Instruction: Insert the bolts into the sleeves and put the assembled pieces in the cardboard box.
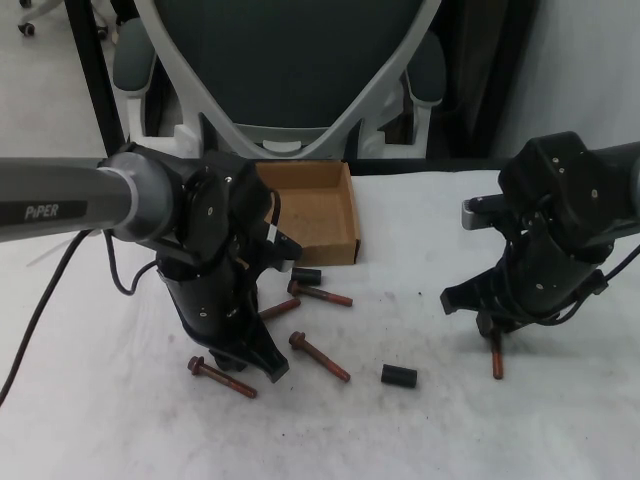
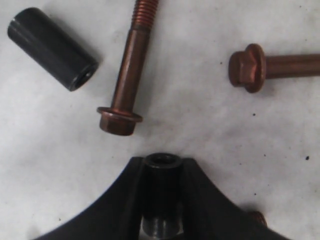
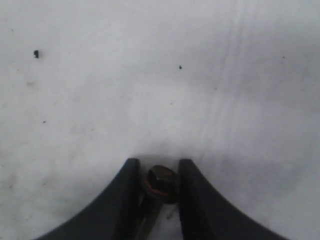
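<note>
Wrist views show the grips: left gripper [image 2: 162, 162] clamps a black sleeve [image 2: 161, 192], right gripper [image 3: 159, 167] pinches a copper bolt [image 3: 161, 182]; overhead, that bolt points down at the table [image 1: 570, 430].

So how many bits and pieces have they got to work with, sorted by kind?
Bolts: 5, four lying loose and one held in the right jaws
Sleeves: 3, two lying loose and one held in the left jaws
Cardboard box: 1
Total: 9
</note>
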You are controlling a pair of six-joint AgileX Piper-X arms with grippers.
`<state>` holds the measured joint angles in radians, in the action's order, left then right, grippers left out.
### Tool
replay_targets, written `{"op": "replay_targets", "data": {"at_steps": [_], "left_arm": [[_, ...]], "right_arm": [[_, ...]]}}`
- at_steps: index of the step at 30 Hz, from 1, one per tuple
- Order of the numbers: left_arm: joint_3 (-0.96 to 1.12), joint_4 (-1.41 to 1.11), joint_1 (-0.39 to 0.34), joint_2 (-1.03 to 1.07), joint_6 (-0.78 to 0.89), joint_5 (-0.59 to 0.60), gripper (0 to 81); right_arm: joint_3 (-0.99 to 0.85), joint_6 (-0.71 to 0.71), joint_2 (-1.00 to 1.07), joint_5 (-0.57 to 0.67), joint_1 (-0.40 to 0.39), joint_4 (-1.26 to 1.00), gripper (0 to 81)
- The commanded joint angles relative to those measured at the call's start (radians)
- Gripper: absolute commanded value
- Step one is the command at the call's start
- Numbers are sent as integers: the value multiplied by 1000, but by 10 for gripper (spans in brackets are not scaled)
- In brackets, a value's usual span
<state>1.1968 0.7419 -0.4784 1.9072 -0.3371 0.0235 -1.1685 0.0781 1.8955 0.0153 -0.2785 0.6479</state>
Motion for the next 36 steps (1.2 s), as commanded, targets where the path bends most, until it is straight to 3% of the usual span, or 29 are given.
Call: {"op": "replay_targets", "data": {"at_steps": [1,3,5,11,17,33,36], "left_arm": [[-1,12,3,21,18,8,8],[-1,12,3,19,14,8,8],[-1,12,3,13,-4,8,8],[-6,-28,3,-56,-25,14,8],[-69,-155,-2,-194,0,32,8],[-502,-656,-3,-566,191,122,8],[-543,-700,-3,-592,191,145,8]], "right_arm": [[5,-9,26,103,-8,31,239],[5,28,26,96,-8,35,414],[5,55,26,79,-8,42,494],[13,51,24,73,-8,64,372],[58,51,-13,73,-8,38,372],[170,174,-110,72,-10,-98,371],[170,203,-110,72,-13,-137,295]]}}
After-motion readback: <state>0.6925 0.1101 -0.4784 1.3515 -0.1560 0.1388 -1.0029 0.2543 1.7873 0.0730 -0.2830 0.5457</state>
